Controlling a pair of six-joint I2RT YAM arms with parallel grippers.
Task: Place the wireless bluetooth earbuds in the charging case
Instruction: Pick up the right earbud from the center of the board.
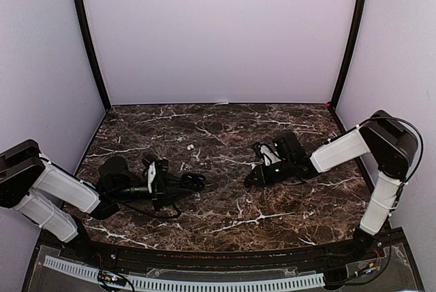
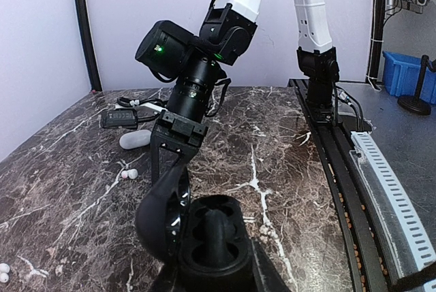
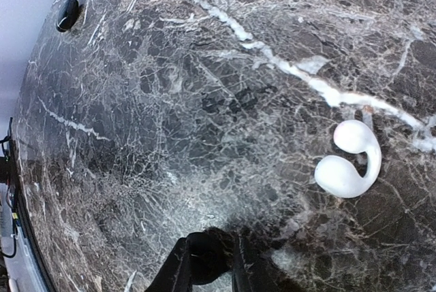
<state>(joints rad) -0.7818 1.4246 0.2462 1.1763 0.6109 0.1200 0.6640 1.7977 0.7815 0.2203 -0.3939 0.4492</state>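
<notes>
Fingers of the left pincer [image 1: 185, 184] are pressed together on the black charging case [image 2: 211, 237], which is held low over the worktop [image 1: 225, 220]; its lid is swung open to the left and its moulded wells are turned up towards the wrist camera; the right pincer [image 3: 208, 268] is set close to the marble just beyond that lid, its fingers drawn in to a narrow gap; a small dark rounded thing, taken to be a black earbud [image 3: 204, 254], is seen in that gap but not gripped, though its outline is partly lost in shadow; a white earbud [image 3: 347, 163], two glossy bulbs joined by a curved bridge, is seen lying on the marble to the right of the right pincer in its wrist view, near it but apart; a small black oval [image 3: 67, 14] is seen far off at the upper left of the same view; from the left wrist, a white oval case [image 2: 134, 139] is seen flat on the worktop behind the right pincer, with a flat black device [image 2: 119, 118] and its cable farther back; from above, a small white piece [image 1: 191, 147] is seen between the two arms, towards the back; whether it is that same earbud cannot be told
</notes>
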